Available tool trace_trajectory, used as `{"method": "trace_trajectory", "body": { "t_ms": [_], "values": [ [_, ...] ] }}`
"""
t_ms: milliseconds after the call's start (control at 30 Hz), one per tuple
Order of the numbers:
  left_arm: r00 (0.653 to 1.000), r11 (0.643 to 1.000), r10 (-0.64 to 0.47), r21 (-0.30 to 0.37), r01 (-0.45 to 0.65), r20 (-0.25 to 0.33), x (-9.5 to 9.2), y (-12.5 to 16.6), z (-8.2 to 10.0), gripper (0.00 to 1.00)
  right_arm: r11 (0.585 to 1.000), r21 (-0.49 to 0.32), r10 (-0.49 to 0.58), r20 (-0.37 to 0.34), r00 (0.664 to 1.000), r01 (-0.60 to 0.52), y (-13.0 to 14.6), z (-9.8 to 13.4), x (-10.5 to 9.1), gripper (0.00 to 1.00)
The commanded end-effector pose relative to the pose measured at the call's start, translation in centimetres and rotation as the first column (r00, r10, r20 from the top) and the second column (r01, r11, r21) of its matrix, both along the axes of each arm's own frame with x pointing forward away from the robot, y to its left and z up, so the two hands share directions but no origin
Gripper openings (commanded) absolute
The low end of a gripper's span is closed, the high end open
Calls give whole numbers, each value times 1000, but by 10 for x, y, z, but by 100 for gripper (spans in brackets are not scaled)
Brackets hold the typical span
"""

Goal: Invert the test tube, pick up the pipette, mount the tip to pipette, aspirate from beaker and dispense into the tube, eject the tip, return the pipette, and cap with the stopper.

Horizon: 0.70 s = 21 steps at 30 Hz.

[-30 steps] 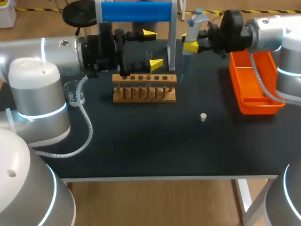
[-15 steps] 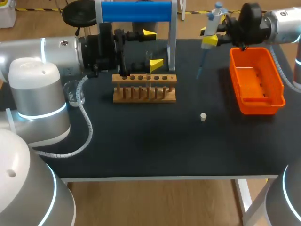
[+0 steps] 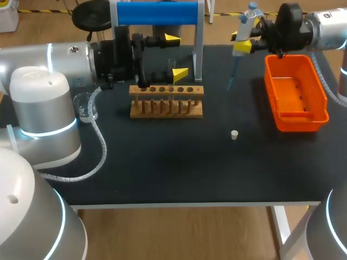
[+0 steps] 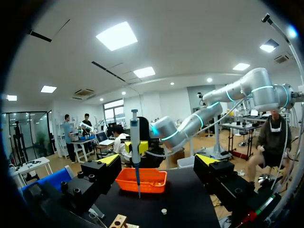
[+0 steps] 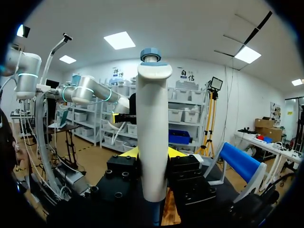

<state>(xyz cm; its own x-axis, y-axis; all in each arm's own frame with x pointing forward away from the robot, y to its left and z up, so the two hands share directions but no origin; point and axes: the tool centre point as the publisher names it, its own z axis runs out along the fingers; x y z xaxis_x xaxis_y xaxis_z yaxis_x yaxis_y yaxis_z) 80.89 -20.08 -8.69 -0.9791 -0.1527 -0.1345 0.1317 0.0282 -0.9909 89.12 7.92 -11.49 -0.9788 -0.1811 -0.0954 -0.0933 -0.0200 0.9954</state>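
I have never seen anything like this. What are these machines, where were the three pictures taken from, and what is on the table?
These are two robot arms working at a black table. One picture looks down from above and behind them. The two round ones come from a camera on each arm's wrist, looking out along its fingers. Each arm ends in a gripper, a hand with two yellow-tipped fingers. The right gripper holds a pipette, a lab tool for moving liquid, upright near an orange bin. The left gripper is open, close to a wooden test tube rack. A glass beaker and a small white stopper also sit on the table.
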Motion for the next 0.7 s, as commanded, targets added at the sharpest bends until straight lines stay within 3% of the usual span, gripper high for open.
{"method": "trace_trajectory", "body": {
  "t_ms": [33, 267, 700],
  "values": [
    [1000, 1000, 5, -3, -5, 2, -1, -1, -1, 100, 1000, -3, 0, 0, 1000, 0, -1, 1, 0, 0],
    [1000, 1000, 5, -3, -5, 2, -1, -1, -1, 100, 1000, -11, -7, -17, 1000, 7, -18, 2, 8, 0],
    [1000, 1000, 5, -3, -5, 2, -1, -1, -1, 100, 998, -25, -62, -22, 998, 62, -90, 7, 22, 0]
  ]
}}
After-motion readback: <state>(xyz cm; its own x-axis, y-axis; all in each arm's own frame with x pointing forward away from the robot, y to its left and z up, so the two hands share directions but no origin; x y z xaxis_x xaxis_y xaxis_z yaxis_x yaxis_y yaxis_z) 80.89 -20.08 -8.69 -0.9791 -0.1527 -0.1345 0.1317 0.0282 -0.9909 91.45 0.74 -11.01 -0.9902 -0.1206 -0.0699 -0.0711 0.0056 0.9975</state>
